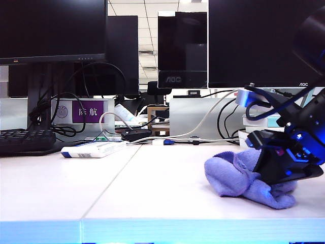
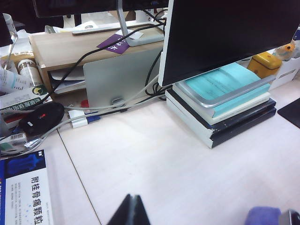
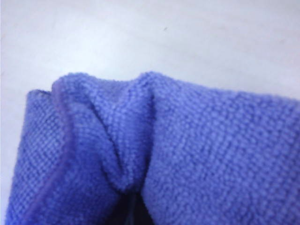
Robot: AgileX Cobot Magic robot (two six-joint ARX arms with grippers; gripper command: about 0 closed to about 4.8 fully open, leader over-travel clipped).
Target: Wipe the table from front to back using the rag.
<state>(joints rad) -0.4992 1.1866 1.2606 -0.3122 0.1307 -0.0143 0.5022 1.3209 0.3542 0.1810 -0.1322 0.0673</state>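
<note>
**Right claw pinches the rag low on the table, near the front edge**

The rag [image 1: 244, 175] lies bunched at about four o'clock in the exterior view, on the table [image 1: 152, 188] close to its light blue front edge. The right claw [image 1: 282, 170] sits down on the cloth's right side, clenched on a fold of it; in the right wrist view the purple pile [image 3: 187, 154] is gathered into a deep crease running into the tips, which confirms the pinch. The left claw [image 2: 131, 213] hovers over bare table, its dark tips pressed together and holding nothing, with a corner of the rag just showing at five o'clock in that view.

The cloth looks soft, light and limp. It will crumple rather than slide flat, so a grip on one fold drags the rest behind in a lump. It should not slip on the smooth surface under light pressure, and nothing about it is fragile. A hold near the middle of the bunch, pressed down, would likely keep more fabric against the table on a stroke toward twelve o'clock, where cables [image 1: 203, 140] and a flat box [image 1: 94, 149] wait.
</note>
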